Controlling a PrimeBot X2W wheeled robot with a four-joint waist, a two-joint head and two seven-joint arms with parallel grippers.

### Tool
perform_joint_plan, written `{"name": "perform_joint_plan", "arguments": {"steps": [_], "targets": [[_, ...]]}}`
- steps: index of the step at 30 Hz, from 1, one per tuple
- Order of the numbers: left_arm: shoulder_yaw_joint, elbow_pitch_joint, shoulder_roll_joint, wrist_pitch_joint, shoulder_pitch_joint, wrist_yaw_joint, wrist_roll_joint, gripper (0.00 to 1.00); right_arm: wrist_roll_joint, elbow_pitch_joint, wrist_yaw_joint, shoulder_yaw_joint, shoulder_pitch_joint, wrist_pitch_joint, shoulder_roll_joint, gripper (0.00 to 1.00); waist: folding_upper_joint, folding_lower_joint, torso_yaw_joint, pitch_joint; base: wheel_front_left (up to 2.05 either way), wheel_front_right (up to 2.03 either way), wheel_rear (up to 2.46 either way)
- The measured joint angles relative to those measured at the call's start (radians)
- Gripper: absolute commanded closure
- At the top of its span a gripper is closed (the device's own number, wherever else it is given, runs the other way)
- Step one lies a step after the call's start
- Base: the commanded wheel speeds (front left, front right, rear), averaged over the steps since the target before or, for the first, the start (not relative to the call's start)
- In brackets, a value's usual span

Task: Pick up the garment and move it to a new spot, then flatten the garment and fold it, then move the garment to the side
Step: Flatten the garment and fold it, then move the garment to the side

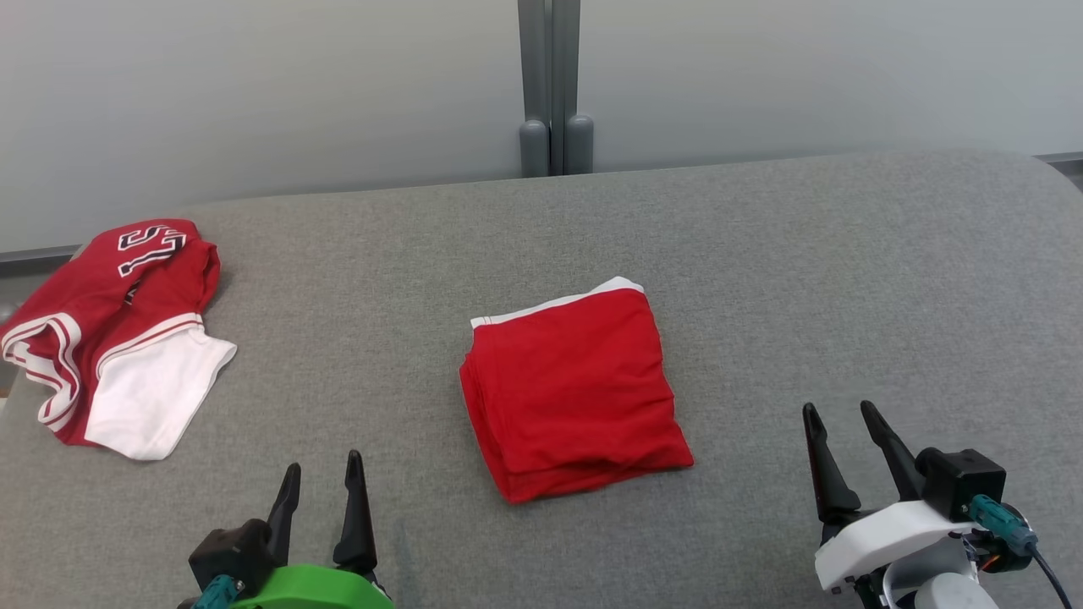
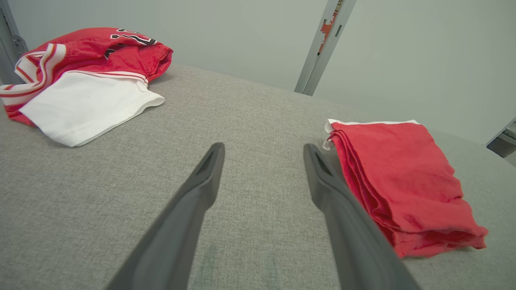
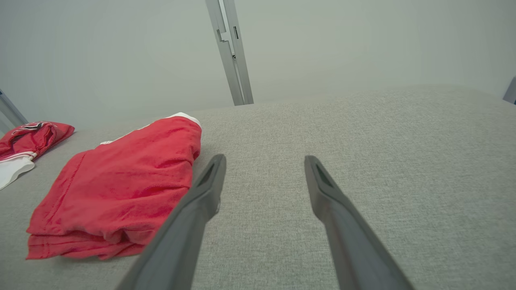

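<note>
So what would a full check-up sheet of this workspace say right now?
Surface: grey fabric surface, flat, no stains seen.
Job's things: folded red garment with a white band along its far edge, lying mid-surface, touched by nothing.
Clutter: crumpled red and white jersey at the surface's left edge, apart from the folded one.
Grippers: left gripper and right gripper both open and empty, near the front edge on either side of the folded garment.
Cables: black cable from a teal plug at the right wrist, off the cloth.
Surroundings: pale wall with a grey post behind the surface; no person seen.
</note>
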Motion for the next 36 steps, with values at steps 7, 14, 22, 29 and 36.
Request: {"name": "perform_joint_plan", "arguments": {"steps": [7,14,22,29,36], "targets": [[0.011,0.0,-0.004,0.0,0.002,-0.004,0.011,0.0,-0.005,-0.004,0.0,-0.005,0.001,0.0,0.0,0.0,0.0,0.0,-0.002,-0.002,0.0,0.0,0.0],[0.014,0.002,-0.007,0.0,0.002,-0.009,0.016,0.0,-0.008,0.004,0.0,0.003,0.001,0.0,0.0,0.0,0.0,0.0,0.001,-0.001,0.0,0.0,0.0],[0.016,0.001,-0.008,0.0,0.002,-0.014,0.018,0.0,-0.029,0.023,0.0,0.017,-0.008,0.0,0.0,0.0,0.0,0.0,0.005,0.003,0.0,0.0,0.0],[0.006,-0.007,-0.009,0.0,-0.02,-0.017,0.019,0.0,-0.059,0.077,0.0,0.073,-0.187,0.082,-0.001,0.0,0.0,0.0,0.018,0.032,0.0,0.0,0.0],[-0.022,-0.016,-0.01,0.0,-0.058,-0.016,0.004,0.0,-0.026,0.169,0.0,0.167,-0.405,0.244,-0.05,0.0,0.0,0.0,0.057,0.073,0.0,0.0,0.0]]}}
